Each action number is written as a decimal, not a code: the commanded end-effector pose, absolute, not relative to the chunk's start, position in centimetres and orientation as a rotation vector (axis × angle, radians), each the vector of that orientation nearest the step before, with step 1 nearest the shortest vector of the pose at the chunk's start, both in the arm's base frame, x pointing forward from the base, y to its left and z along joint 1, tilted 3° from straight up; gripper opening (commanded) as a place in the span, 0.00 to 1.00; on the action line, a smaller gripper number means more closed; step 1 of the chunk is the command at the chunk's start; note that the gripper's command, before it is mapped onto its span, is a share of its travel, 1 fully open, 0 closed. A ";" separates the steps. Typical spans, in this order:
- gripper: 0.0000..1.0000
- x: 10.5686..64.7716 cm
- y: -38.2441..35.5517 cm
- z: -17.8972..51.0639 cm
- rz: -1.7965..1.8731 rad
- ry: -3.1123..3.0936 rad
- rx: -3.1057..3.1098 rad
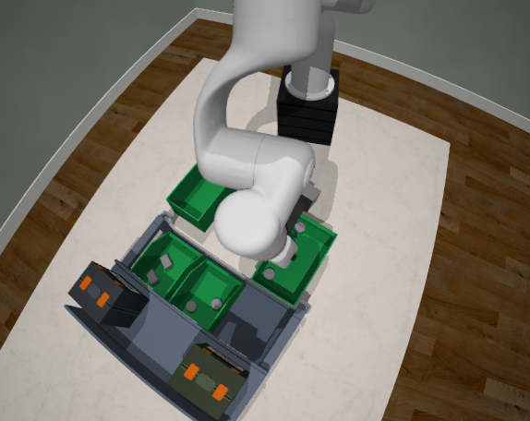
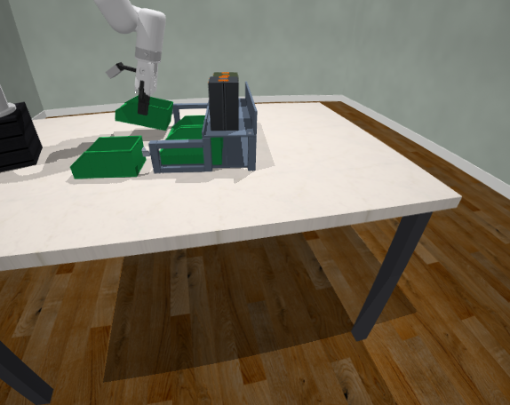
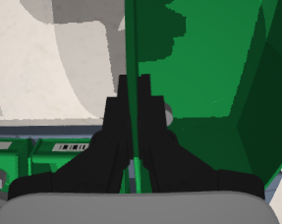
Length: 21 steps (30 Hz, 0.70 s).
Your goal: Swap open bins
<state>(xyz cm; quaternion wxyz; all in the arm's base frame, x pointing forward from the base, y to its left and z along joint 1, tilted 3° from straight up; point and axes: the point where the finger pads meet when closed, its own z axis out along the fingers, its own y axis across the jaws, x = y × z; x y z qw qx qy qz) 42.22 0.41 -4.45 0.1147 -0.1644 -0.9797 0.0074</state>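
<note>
My gripper [image 1: 291,256] is shut on the thin side wall of a green open bin [image 1: 295,263] that holds grey round parts [image 1: 299,227]. The wrist view shows the wall [image 3: 131,61] pinched between the black fingers. In the side view the bin [image 2: 145,113] hangs above the table, slightly tilted, just in front of the grey shelf [image 1: 192,300]. The shelf's right place [image 1: 257,314] is empty. An empty green bin [image 1: 197,198] stands on the table in front of the shelf, also shown in the side view [image 2: 109,156].
Two green bins with parts [image 1: 166,268] [image 1: 208,293] sit in the shelf's left and middle places. A black case [image 1: 106,295] and an olive case [image 1: 208,380] stand on the shelf's upper board. The black robot base [image 1: 307,111] is behind the bins.
</note>
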 end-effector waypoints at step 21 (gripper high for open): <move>0.00 44.3 -0.2 -4.3 0.021 -2.875 -0.482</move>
